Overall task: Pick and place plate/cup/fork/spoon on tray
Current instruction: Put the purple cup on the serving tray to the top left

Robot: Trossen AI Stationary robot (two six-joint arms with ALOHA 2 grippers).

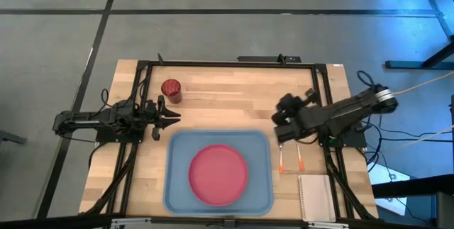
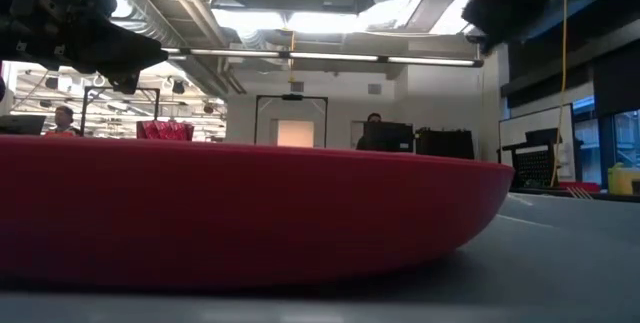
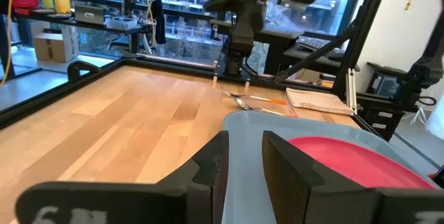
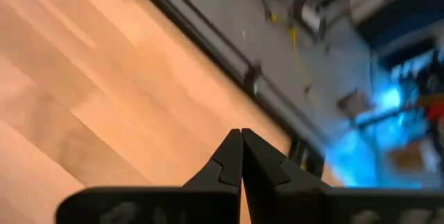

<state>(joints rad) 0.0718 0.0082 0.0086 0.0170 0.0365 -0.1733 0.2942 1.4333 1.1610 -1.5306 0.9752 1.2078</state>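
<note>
The pink-red plate [image 1: 218,174] lies flat in the light blue tray [image 1: 177,151] at the table's near middle; it also shows in the left wrist view [image 3: 354,158] and fills the low view [image 2: 250,213]. The dark red cup [image 1: 171,90] stands upright on the wood at the far left. The fork and the spoon [image 1: 281,159] [image 1: 299,159] lie side by side on the wood right of the tray; which is which I cannot tell. My left gripper [image 1: 170,119] [image 3: 246,161] is open and empty, between the cup and the tray's far left corner. My right gripper [image 1: 282,110] [image 4: 241,144] is shut and empty, above the wood beyond the tray's far right corner.
A white notepad [image 1: 316,197] lies at the near right corner, close to the fork and the spoon. A dark metal frame [image 1: 213,64] runs along the table's edges. Bare wood lies between the cup and my right gripper.
</note>
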